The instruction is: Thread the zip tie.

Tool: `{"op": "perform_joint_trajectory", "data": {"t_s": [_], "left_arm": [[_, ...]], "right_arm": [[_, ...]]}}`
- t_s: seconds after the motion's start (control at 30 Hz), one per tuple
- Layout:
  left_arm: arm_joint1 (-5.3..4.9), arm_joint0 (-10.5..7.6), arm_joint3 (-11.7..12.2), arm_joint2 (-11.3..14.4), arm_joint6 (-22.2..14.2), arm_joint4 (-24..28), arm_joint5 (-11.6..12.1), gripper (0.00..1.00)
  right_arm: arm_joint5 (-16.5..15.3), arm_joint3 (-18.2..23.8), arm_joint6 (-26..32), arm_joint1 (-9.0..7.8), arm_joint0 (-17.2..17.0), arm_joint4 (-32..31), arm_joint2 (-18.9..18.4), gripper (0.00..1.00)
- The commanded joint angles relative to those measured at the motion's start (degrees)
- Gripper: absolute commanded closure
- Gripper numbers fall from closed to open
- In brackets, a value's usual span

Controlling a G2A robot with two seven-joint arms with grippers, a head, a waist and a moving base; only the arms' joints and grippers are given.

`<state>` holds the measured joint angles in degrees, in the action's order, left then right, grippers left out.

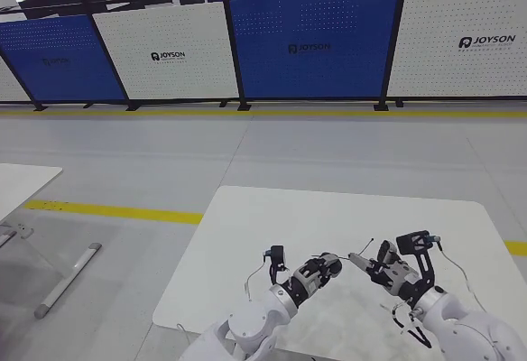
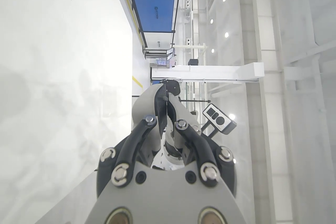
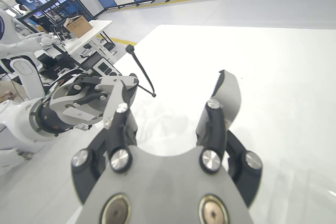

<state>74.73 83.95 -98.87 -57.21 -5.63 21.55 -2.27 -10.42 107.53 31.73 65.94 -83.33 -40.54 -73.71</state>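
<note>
Pinching the zip tie (image 3: pixel 141 68) between closed pads, the left tool (image 3: pixel 134 83) is holding it clear of the worktop (image 3: pixel 236 51), near the near edge. From that grip the strap is running a short way right, kinking sharply, then rising toward the far side with its square head uppermost. Held like this, the head is hanging free in open air, probably so the other arm can get at it. The right tool (image 3: pixel 173 88) is hovering just to the right of the tie, released, jaws spread wide and touching nothing. No loop is showing yet, so the threading looks not yet begun.
</note>
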Motion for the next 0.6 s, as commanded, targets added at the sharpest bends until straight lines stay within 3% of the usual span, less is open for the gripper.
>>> {"op": "perform_joint_trajectory", "data": {"t_s": [0.0, 0.27, 0.57], "left_arm": [[0.02, -0.09, -0.1, 0.31, 0.09, -0.56, -0.01, 1.0], [0.24, -0.74, 0.79, 1.32, 0.67, -0.99, 0.06, 1.0], [0.36, -0.93, 0.12, 2.05, 0.38, -0.95, 0.44, 1.0]], "right_arm": [[-0.15, -0.18, 0.22, -0.01, 0.2, 0.03, 0.11, 0.97], [-0.54, -0.33, 0.07, -0.09, 0.44, -0.29, 0.32, 1.0], [-1.22, -0.33, 0.51, -0.17, 0.67, -1.13, 1.03, 1.0]]}}
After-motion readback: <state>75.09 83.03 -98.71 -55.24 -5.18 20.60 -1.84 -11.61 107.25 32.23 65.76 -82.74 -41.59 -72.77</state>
